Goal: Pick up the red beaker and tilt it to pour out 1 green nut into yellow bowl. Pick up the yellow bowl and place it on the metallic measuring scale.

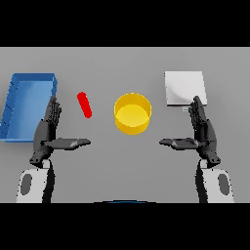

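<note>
Red beaker (84,104) standing upright on grey tabletop (107,156) between blue tray (28,105) and yellow bowl (132,113), metallic scale (184,88) beyond my right hand (202,132), my left hand (49,132) near tray, both hands released, fingers straight, holding nothing

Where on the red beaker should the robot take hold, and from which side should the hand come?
Probably at the middle of the red beaker, gripped across its narrow width. It looks long, slim and upright, so the fingers should close on its long sides. The left hand is nearest, open just left and below it, so coming from the left seems best.
</note>
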